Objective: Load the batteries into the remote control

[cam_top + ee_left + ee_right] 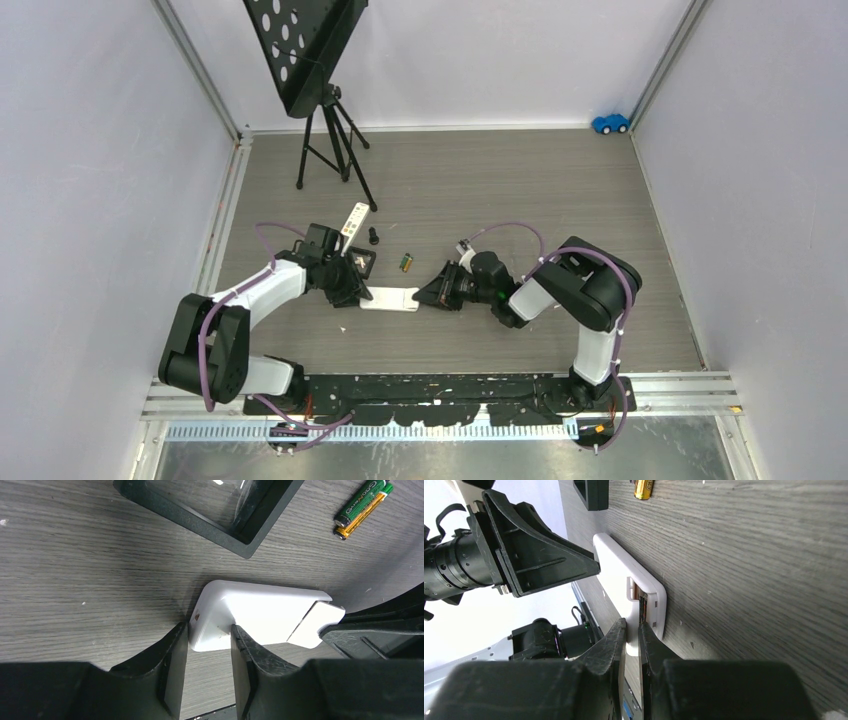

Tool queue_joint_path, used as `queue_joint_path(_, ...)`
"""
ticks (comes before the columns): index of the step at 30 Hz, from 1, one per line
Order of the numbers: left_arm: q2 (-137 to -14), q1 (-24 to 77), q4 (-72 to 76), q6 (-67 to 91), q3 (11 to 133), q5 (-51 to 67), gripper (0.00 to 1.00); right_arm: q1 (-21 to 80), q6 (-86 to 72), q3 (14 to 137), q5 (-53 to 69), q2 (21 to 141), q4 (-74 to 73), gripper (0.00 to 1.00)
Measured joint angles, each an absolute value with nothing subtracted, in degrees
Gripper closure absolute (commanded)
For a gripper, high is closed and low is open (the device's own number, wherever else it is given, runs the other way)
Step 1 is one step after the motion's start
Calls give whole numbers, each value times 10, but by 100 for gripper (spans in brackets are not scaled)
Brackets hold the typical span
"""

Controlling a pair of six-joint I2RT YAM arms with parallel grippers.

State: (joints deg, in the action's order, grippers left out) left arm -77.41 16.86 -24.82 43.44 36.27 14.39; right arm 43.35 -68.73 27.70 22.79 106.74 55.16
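Left end effector point(208, 628): black fingers straddle the rounded end of the remote point(260, 612); I can't tell whether they pinch it.
Right end effector point(632, 625): clenched on the thin white cover point(316, 624) at the remote's other end.
Remote: smooth white plastic slab, flat on the tabletop point(75, 580), between both end effectors.
Batteries point(361, 506): glossy green and yellow cylinders, beyond the left end effector, apart from the remote.
Tray point(200, 520): black, square-rimmed, just ahead of the left end effector.
Tabletop: grey wood grain.
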Motion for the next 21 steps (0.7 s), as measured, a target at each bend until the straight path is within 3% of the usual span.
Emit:
queue_joint_path(16,-774,168,-248,433,362,145,65,436,-676,296,228,1059,507,100)
queue_joint_path(21,-774,168,-249,433,362,145,65,435,-676,301,233,1061,500,84)
